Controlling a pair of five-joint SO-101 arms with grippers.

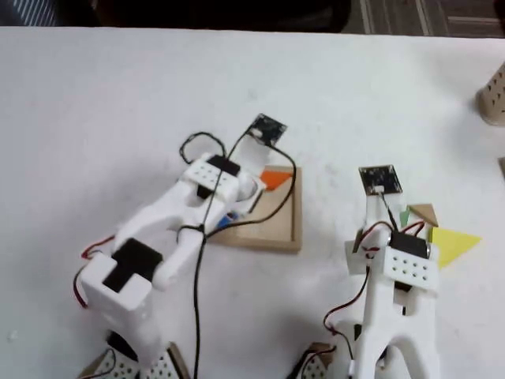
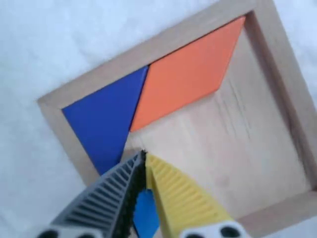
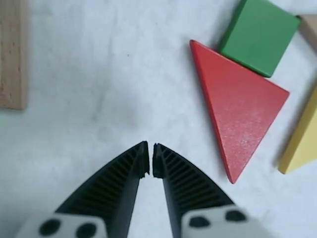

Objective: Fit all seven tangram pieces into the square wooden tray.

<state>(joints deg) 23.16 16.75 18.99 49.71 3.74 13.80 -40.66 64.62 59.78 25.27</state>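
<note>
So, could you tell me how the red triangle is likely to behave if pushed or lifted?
The red triangle looks rigid and flat, so it should probably slide on the table rather than roll. Its painted faces seem smooth, so grips might slip. It seems to touch the green square, which a push may nudge.

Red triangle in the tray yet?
No. The red triangle lies on the table beside the green square, apart from the tray.

Left arm (image 1: 181, 213) is covering the tray's (image 1: 297, 212) nine-o'clock side and an orange piece (image 1: 274, 179) is filling twelve o'clock, bare floor lying open toward four; a yellow triangle (image 1: 454, 241) is sitting beyond at three.
</note>
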